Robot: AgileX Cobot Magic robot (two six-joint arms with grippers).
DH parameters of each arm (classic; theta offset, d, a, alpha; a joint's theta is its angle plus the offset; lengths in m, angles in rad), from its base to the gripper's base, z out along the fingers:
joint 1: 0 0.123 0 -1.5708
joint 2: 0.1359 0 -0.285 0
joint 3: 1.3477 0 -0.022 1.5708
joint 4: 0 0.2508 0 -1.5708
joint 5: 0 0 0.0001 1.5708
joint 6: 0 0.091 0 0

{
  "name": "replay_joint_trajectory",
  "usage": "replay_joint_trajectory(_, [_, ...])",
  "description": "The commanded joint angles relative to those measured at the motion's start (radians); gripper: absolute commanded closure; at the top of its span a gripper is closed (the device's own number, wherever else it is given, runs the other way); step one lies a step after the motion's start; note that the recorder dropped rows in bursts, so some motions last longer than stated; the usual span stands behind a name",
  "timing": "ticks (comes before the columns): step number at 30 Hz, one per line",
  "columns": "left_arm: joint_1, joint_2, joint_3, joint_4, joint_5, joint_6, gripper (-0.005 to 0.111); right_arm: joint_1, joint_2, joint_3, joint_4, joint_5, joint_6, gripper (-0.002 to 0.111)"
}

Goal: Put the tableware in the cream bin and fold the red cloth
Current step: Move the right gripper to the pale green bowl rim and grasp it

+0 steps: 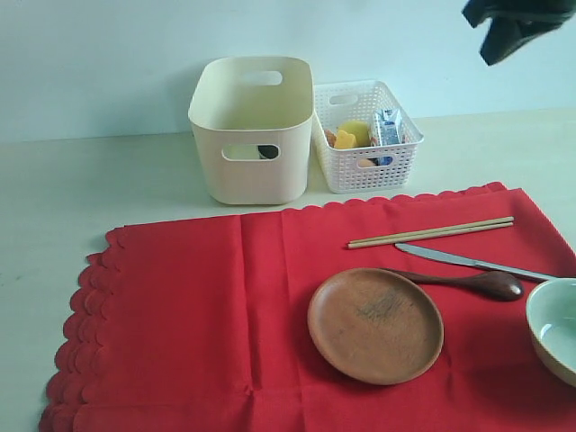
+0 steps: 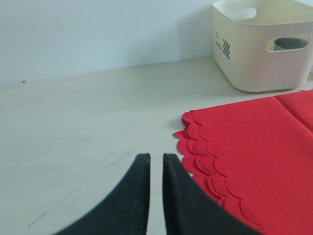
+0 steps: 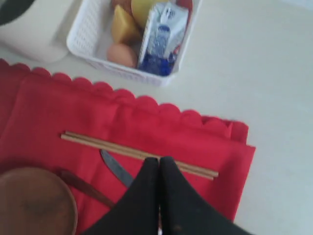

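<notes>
Exterior view: one red cloth [image 1: 180, 324] lies spread on the pale counter [image 1: 54, 198]. It carries five kinds of tableware: one round brown plate [image 1: 375, 326], one dark wooden spoon [image 1: 468, 283], one silver knife [image 1: 472, 262], two pale chopsticks [image 1: 430, 232] lying side by side, and one greenish-white bowl [image 1: 553, 328] cut off by the frame's right side.

Two containers stand just beyond the cloth's far edge. They are a tall cream bin [image 1: 252, 171] and, just beside it, a lower white lattice basket [image 1: 364, 171] holding food and one blue-and-white carton [image 3: 161, 34]. A grey shape shows through the bin's handle hole, too little of it to name.

The cloth is bright red with scalloped borders along its left and far edges, and faint crease lines cross it. Its far right corner lies doubled over. The knife lies between the chopsticks and the spoon, and the spoon's handle reaches the plate's far rim.

The left half of the cloth is bare. Open counter runs along its left edge and on toward the wall.

The left tool [image 2: 156, 159] is held well above counter height, out of the exterior view, pointing nearly level toward the scalloped left edge. Its fingers are drawn almost together with only a thin slit between them, and they grip nothing. The right tool [image 3: 159, 161] hovers high above one end of the chopsticks, fingers pressed together and empty.
</notes>
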Motion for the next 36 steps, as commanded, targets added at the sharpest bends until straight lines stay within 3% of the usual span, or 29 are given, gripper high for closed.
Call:
replay_joint_trajectory(1, [-0.005, -0.006, -0.001, 0.006, -0.005, 0.003, 0.095, -0.055, -0.133, 0.205, -0.008, -0.052, -0.025, 0.108])
replay_joint_trajectory(13, [-0.005, -0.006, -0.001, 0.006, -0.005, 0.003, 0.095, -0.175, -0.255, 0.605, -0.086, -0.107, -0.024, 0.108])
replay_joint_trajectory(18, [-0.005, -0.006, -0.001, 0.006, -0.005, 0.003, 0.095, -0.187, -0.237, 0.705, -0.126, -0.198, -0.035, 0.093])
replay_joint_trajectory(24, [-0.005, -0.006, -0.001, 0.006, -0.005, 0.003, 0.095, -0.187, -0.164, 0.762, -0.206, -0.259, -0.035, 0.074])
replay_joint_trajectory(36, [-0.005, -0.006, -0.001, 0.006, -0.005, 0.003, 0.095, -0.187, -0.012, 0.762, -0.293, -0.310, -0.016, 0.071])
